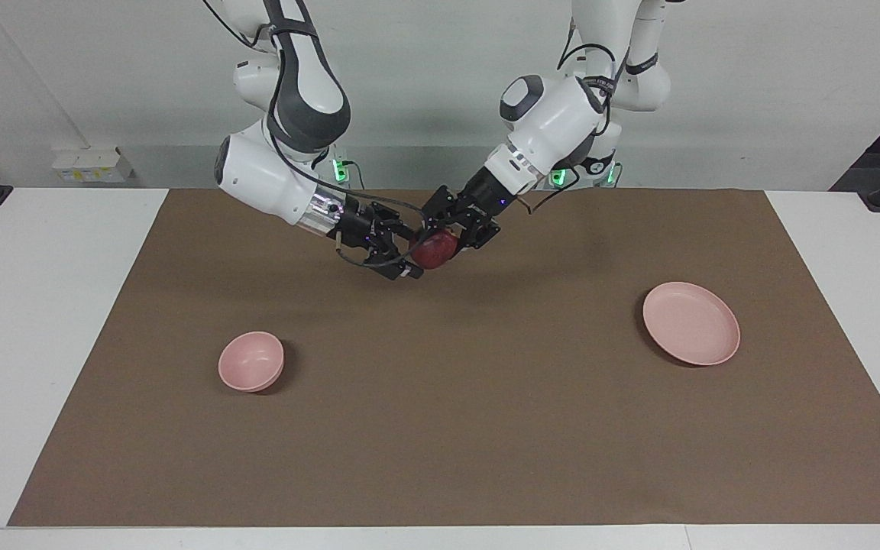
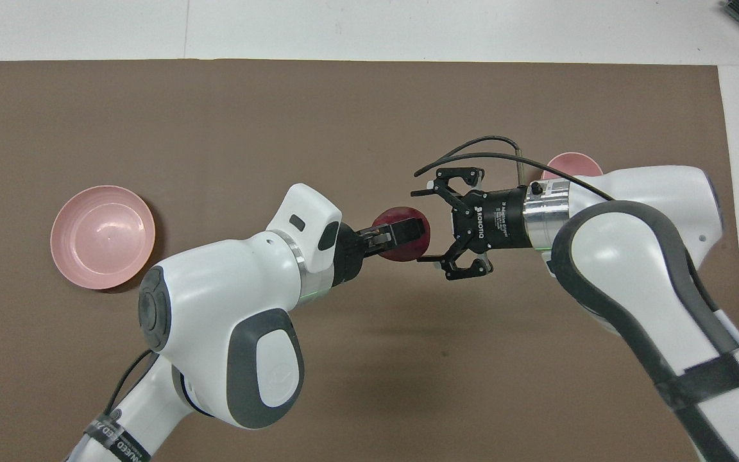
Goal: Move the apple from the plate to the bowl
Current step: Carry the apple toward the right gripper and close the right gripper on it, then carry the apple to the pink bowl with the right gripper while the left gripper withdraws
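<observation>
Apple: off plate, clamped midair in left gripper; right gripper wide-open at it; handover, bowl drop remaining.

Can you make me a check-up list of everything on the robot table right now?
Surface: brown mat on a white table.
Apple: in the air over the mat, held by the left claw.
Plate: bare, toward the left arm's end.
Bowl: nothing in it, toward the right arm's end.
Clutter: nothing seen.
Left claw: shut on the apple.
Right claw: open, fingers at the apple.
Cables: black cable looping off the right wrist.
Surroundings: white wall; white box by the wall.
</observation>
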`<state>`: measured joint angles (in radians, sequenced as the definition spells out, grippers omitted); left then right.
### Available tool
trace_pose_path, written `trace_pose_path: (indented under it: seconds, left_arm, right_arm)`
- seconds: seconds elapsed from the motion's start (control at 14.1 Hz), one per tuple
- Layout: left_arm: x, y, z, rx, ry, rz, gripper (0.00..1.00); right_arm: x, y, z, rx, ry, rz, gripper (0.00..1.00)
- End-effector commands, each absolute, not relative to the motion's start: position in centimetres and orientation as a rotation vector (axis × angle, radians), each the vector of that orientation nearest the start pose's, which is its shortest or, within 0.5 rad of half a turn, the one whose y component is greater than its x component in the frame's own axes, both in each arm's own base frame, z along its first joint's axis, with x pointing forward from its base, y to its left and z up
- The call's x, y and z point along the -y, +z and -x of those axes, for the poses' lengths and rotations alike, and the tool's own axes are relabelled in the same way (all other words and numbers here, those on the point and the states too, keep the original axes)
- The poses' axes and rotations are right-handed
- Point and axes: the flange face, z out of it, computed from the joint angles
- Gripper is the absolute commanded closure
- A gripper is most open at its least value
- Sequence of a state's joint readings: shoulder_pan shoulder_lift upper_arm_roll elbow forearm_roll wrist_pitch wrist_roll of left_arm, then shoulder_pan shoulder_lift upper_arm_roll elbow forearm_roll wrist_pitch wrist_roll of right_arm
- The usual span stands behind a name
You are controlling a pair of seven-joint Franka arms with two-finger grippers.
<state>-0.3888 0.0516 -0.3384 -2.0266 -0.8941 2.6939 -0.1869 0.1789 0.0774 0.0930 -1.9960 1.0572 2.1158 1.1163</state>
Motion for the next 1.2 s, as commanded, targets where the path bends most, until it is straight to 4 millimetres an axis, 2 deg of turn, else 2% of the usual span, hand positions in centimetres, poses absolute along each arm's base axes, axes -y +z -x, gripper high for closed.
trace_pose_path:
  seconds: [0.0,0.35,0.71,0.78,0.92,1.13]
  left_arm:
    - [37.9,48.7,-45.1,-0.206,0.271,-2.302,1.00]
    - [38.6,49.1,-44.8,-0.181,0.264,-2.299,1.00]
    - [38.6,49.3,-45.2,-0.161,0.275,-2.299,1.00]
    - [38.6,49.3,-45.2,-0.161,0.275,-2.299,1.00]
    - [38.6,49.3,-45.2,-0.161,0.275,-2.299,1.00]
    - [38.7,49.5,-45.5,-0.165,0.277,-2.293,1.00]
  right_arm:
    - [-19.9,45.1,-55.8,-1.542,0.716,1.716,0.00]
    - [-21.6,45.2,-55.1,-1.529,0.721,1.748,0.00]
    - [-21.6,45.2,-54.9,-1.494,0.709,1.799,0.00]
    - [-21.7,45.3,-54.9,-1.486,0.708,1.803,0.10]
    - [-21.7,45.5,-54.9,-1.478,0.702,1.804,0.99]
    - [-21.7,45.7,-54.9,-1.475,0.700,1.806,1.00]
